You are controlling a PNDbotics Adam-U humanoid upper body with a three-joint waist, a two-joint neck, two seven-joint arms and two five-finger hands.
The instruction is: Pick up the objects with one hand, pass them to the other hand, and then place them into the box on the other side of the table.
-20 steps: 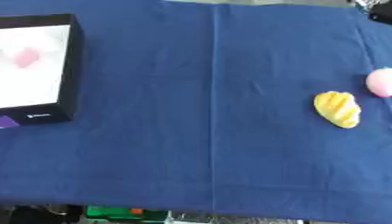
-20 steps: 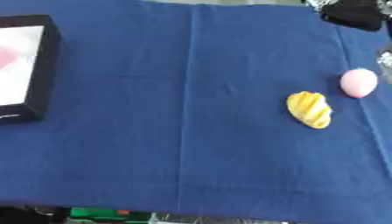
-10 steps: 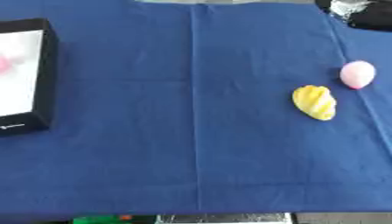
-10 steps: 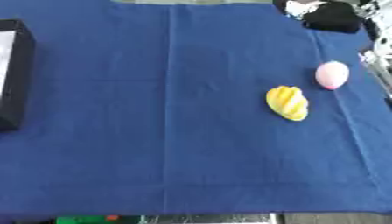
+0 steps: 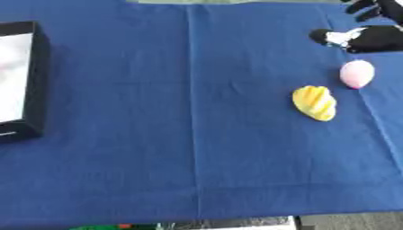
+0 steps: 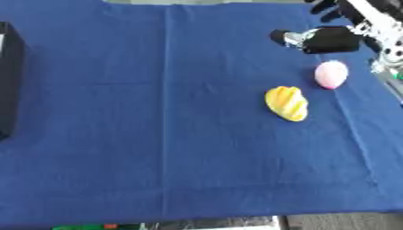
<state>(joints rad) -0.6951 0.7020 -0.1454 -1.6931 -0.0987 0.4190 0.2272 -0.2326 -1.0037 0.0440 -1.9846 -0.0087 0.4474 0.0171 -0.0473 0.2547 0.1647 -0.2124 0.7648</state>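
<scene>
Right robot hand (image 6: 334, 38) at upper right, fingers spread, holding nothing, high beyond pink egg (image 6: 330, 74), yellow ridged piece (image 6: 286, 103) beside it on blue tabletop (image 6: 157, 134), black box (image 5: 22, 81) far left.

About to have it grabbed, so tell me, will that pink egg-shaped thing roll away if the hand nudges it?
Probably: the pink egg-shaped thing looks rounded and smooth, lying free on the blue cloth. Its tapered shape suggests a curving roll, perhaps toward the yellow object.
</scene>
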